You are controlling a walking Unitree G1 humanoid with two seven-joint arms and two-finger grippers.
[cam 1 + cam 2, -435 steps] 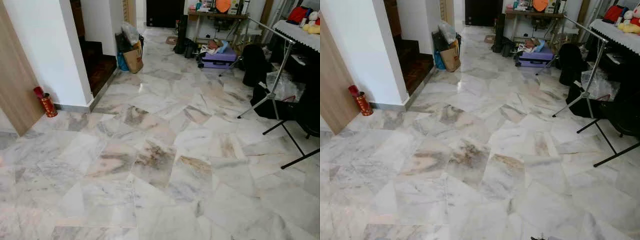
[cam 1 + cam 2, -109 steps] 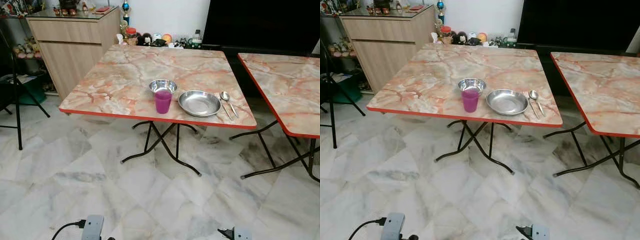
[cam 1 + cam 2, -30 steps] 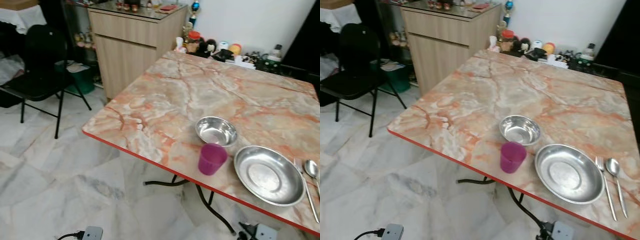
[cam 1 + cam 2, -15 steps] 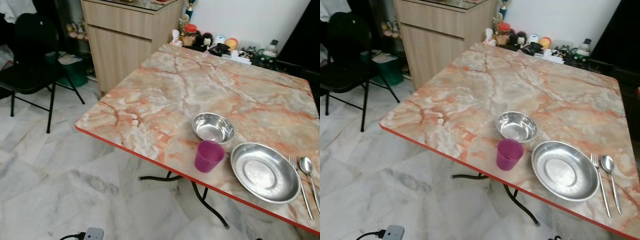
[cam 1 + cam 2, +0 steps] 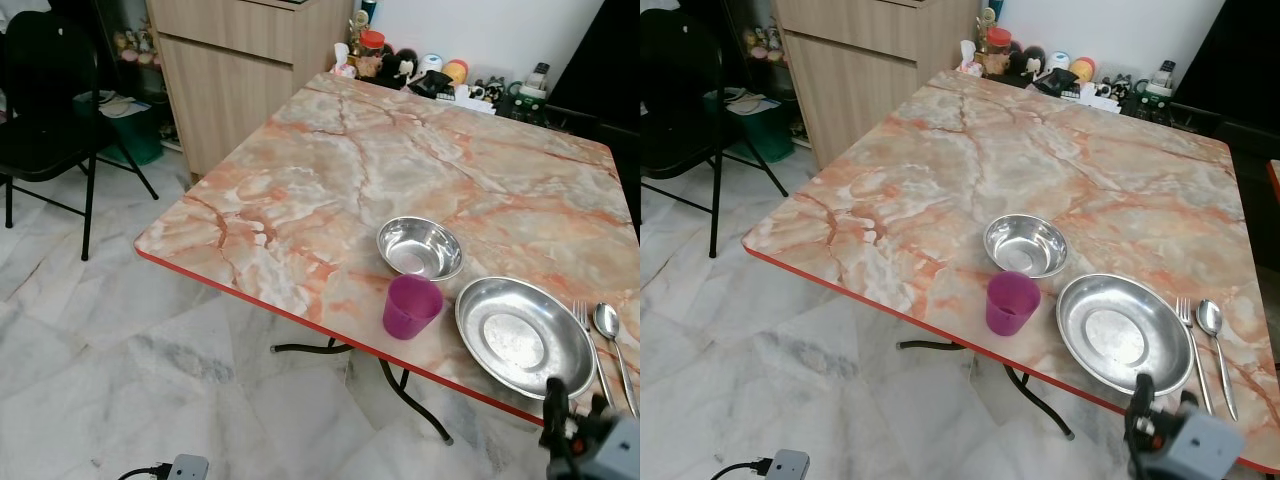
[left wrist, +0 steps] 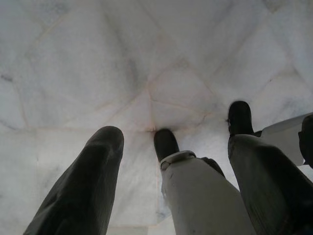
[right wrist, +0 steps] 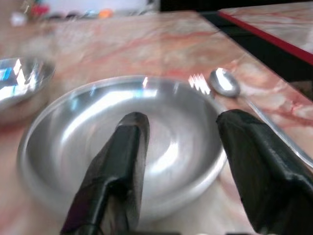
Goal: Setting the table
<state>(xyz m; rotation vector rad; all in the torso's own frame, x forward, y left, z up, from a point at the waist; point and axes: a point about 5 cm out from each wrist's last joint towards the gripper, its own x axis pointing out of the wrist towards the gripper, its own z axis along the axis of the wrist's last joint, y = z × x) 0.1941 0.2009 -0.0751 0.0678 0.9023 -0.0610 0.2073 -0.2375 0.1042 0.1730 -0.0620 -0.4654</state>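
A marble-patterned table (image 5: 330, 170) with a red edge carries a purple cup (image 5: 411, 307) near its front edge. Just behind the cup is a small steel bowl (image 5: 420, 248), and to their right lies a wide steel plate (image 5: 522, 336). A fork (image 5: 590, 340) and a spoon (image 5: 612, 335) lie right of the plate. My right gripper (image 7: 182, 120) is open and empty, low at the table's front edge, facing the plate (image 7: 122, 132) from close by. My left gripper (image 6: 176, 142) hangs open over the marble floor beside my legs.
A wooden cabinet (image 5: 235, 60) stands left of the table, with a black folding chair (image 5: 45, 90) further left. Small jars and trinkets (image 5: 430, 75) line the table's far edge. A cable with a plug (image 5: 185, 467) is attached to the camera on my left wrist.
The view has drawn closer to the table and shifted slightly. My right gripper has risen into sight at the lower right, in front of the plate.
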